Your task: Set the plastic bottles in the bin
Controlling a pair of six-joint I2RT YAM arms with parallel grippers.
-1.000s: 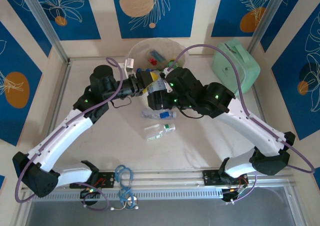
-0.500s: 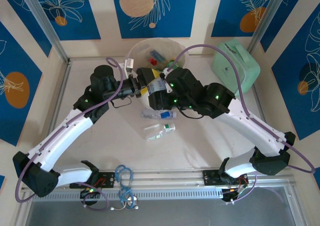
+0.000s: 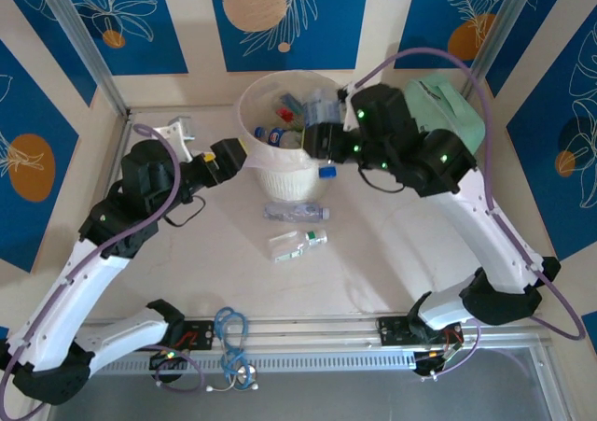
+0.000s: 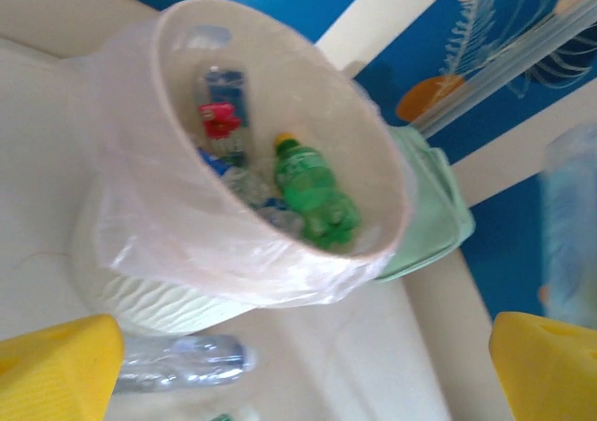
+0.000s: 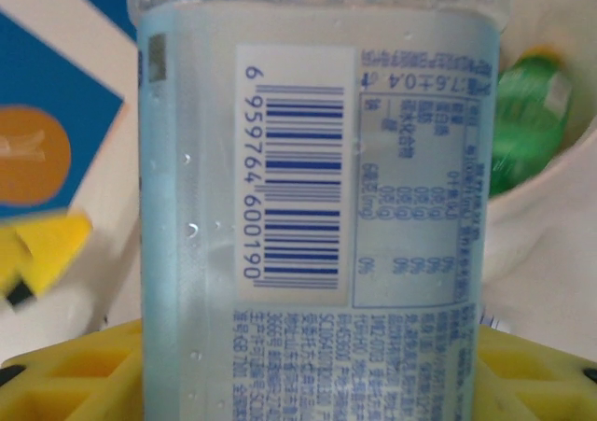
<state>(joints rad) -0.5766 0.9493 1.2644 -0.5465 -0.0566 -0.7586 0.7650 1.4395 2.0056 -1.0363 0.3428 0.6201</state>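
The bin [image 3: 254, 132] is a round white bucket with a clear liner, at the back middle of the table. My right gripper [image 3: 315, 136] hangs over its right rim, shut on a clear bottle with a pale blue label [image 5: 317, 206]. My left gripper [image 3: 231, 155] stands open and empty just left of the bin, its yellow fingertips [image 4: 56, 370] wide apart. Inside the bin [image 4: 280, 52] lie a green bottle [image 4: 312, 192], a blue-labelled one [image 4: 224, 90] and others. Two clear bottles [image 3: 294, 213] [image 3: 298, 244] lie on the table in front of the bin.
A mint green zip case [image 3: 443, 122] stands right of the bin, partly behind the right arm. Aluminium posts and blue patterned walls close in the table. Cables [image 3: 231, 332] lie at the near edge between the arm bases.
The left gripper has opened, let go of the bottle and drawn back to the left. The right gripper has closed on that bottle and carried it up over the bin.
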